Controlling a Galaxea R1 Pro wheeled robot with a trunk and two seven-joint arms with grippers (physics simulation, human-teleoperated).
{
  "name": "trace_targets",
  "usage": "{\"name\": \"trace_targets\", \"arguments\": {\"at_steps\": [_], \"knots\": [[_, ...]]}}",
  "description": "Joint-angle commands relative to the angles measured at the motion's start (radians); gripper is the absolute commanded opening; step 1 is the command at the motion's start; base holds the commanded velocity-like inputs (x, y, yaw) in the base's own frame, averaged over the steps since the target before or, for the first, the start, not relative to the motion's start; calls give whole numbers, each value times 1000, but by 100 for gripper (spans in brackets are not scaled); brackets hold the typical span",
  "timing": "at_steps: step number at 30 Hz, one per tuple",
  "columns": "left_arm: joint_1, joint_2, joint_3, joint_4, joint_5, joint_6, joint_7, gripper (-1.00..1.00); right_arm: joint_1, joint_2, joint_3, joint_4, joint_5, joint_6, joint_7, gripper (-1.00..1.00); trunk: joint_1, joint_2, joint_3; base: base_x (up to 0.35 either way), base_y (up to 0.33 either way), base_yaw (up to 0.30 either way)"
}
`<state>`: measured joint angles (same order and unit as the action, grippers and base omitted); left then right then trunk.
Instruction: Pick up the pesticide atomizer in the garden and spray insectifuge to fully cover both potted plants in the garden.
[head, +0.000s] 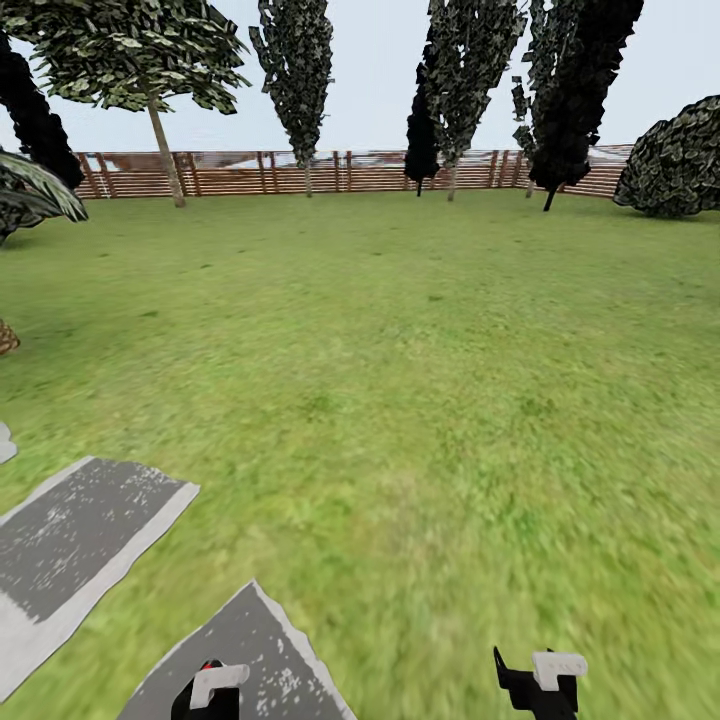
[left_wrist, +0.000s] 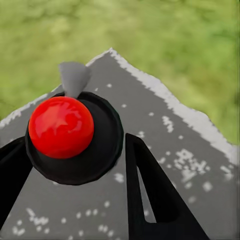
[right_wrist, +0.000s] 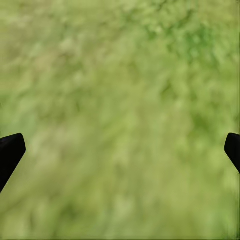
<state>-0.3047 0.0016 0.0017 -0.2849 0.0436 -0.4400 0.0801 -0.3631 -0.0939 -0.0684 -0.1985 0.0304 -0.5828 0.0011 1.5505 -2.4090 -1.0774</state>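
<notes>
My left gripper was clamped on the pesticide atomizer above a stepping stone; my right gripper stood spread over the lawn. With no potted plant in sight, I judged it best to carry the bottle upright and scan toward the fence.

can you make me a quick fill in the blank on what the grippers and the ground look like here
1. The left gripper is shut on the pesticide atomizer, whose round tip is coloured ____.
2. Under the atomizer lies a grey stepping ____.
3. The right gripper is ____, its fingers wide apart over the lawn.
4. Behind the lawn runs a brown wooden ____.

Missing words: red; stone; open; fence
</notes>
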Motion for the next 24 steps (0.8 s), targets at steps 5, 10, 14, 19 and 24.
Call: {"name": "trace_targets", "arguments": {"at_steps": [5,10,14,19,24], "knots": [[-1,0,0,1,5,-3,0,-100,-1,0,-5,1,3,-3,-2,100,-19,35,15,0,0,0],[0,0,0,1,5,-3,0,-100,-1,0,-5,1,3,-3,-3,100,-39,70,31,0,0,32],[-1,0,0,1,5,-3,1,-100,-1,0,-5,1,3,-3,-3,100,-46,84,37,0,0,189],[-1,0,0,1,5,-2,1,-100,-1,0,-5,1,3,-3,-3,100,-46,84,37,0,0,262],[0,0,0,1,4,-2,1,-100,-1,0,-5,2,3,-3,-3,100,-46,84,37,0,0,275]]}}
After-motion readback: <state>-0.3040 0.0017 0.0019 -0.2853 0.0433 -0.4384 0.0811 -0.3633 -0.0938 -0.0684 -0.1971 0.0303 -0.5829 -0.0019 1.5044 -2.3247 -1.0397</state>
